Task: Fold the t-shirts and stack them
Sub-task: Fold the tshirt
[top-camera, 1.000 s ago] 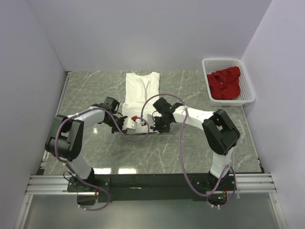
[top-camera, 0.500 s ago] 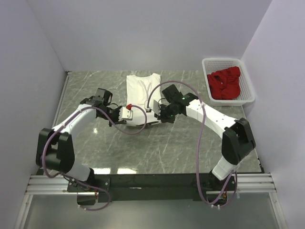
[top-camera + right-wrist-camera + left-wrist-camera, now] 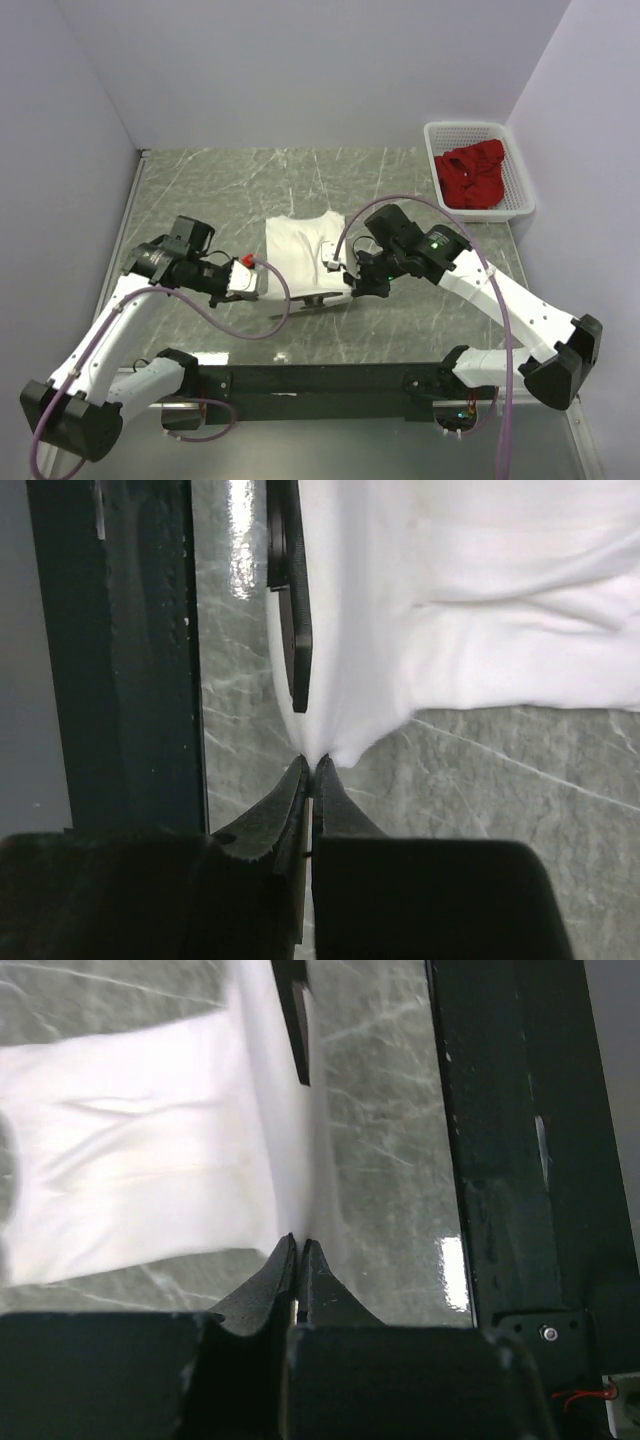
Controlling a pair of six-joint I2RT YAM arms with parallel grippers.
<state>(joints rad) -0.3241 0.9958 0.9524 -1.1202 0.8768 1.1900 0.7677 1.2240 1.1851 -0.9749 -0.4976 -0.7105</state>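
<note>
The white t-shirt (image 3: pixel 298 248) lies folded in the middle of the table, its near edge lifted off the surface. My left gripper (image 3: pixel 262 284) is shut on its near left corner, and my right gripper (image 3: pixel 347 280) is shut on its near right corner. In the left wrist view the jaws (image 3: pixel 298 1243) pinch the white cloth (image 3: pixel 140 1185). In the right wrist view the jaws (image 3: pixel 314 760) pinch a peak of the cloth (image 3: pixel 480 600). The deep red t-shirt (image 3: pixel 470 176) lies crumpled in the basket.
The white slotted basket (image 3: pixel 520 180) stands at the far right against the wall. The black frame rail (image 3: pixel 320 380) runs along the table's near edge and shows close in both wrist views (image 3: pixel 510 1140) (image 3: pixel 110 650). Grey walls enclose the left, back and right.
Both grippers have drawn the white t-shirt from the far middle toward the near edge, still holding its corners. Both arms have swung outward and stretched out.
</note>
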